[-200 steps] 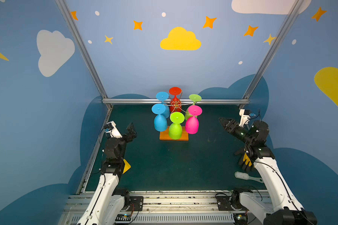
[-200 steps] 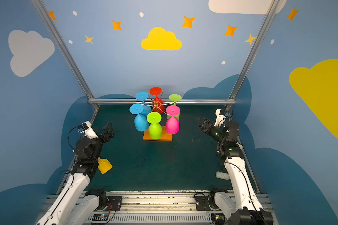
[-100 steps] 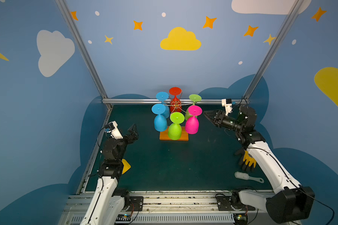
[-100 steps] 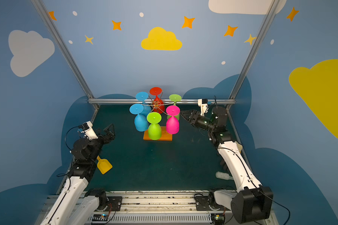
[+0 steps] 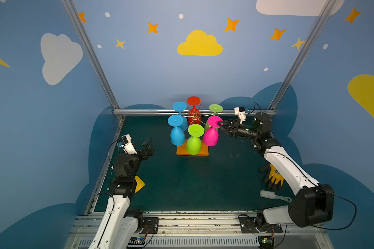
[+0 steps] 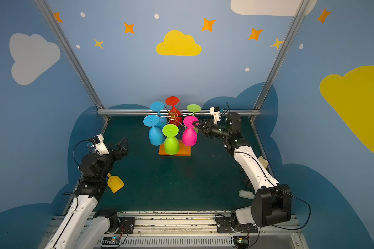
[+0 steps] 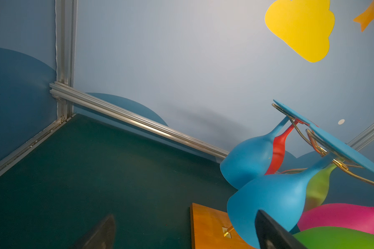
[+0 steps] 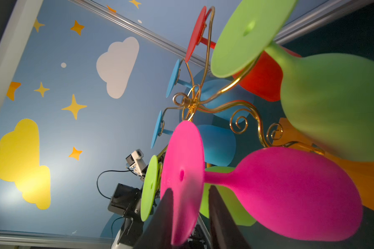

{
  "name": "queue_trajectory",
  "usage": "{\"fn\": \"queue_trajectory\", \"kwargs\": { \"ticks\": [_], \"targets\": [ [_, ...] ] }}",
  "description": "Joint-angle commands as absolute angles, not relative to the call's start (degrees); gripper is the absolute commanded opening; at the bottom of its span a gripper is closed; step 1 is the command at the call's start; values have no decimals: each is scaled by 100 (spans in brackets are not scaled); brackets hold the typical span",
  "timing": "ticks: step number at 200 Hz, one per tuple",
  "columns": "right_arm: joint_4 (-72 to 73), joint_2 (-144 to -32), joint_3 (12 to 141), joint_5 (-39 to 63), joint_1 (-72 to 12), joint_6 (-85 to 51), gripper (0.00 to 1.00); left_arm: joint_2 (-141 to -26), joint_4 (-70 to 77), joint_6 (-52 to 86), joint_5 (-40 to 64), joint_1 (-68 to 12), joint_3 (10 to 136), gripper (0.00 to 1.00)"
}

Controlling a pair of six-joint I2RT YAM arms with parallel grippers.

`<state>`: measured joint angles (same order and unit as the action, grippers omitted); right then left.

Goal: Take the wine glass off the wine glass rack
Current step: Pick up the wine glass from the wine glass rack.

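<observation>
The wine glass rack (image 5: 194,116), gold wire on an orange-brown wooden base (image 6: 183,152), stands at the back middle of the green mat. Several coloured glasses hang upside down from it. The pink wine glass (image 5: 211,135) (image 6: 189,137) hangs on its right front arm. My right gripper (image 5: 219,124) (image 6: 194,124) reaches in from the right. In the right wrist view the right gripper (image 8: 190,189) has its two dark fingers closed round the rim of the pink glass's foot (image 8: 181,172). My left gripper (image 5: 148,143) (image 7: 185,215) stands open and empty left of the rack.
Blue (image 5: 177,135), green (image 5: 194,144) and red (image 5: 193,107) glasses crowd round the pink one. A yellow scoop (image 6: 116,183) lies by the left arm. Yellow-black gloves (image 5: 274,175) and a white brush (image 5: 268,194) lie at the right, under the right arm.
My right arm has reached leftward to the rack, and its jaws have closed round the pink glass's foot. The left arm has hardly moved and stays open.
</observation>
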<state>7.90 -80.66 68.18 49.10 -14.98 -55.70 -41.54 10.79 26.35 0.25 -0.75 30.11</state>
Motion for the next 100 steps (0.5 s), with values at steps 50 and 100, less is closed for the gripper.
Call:
{"fn": "queue_trajectory", "kwargs": {
  "ticks": [50, 100],
  "targets": [
    [1029, -8154, 7144, 5128, -1532, -5946, 0, -4054, 1036, 2590, 62, -49, 3155, 99],
    [780, -8129, 7226, 5157, -1529, -6127, 0, -3991, 1028, 2595, 66, -42, 3155, 99]
  ]
}}
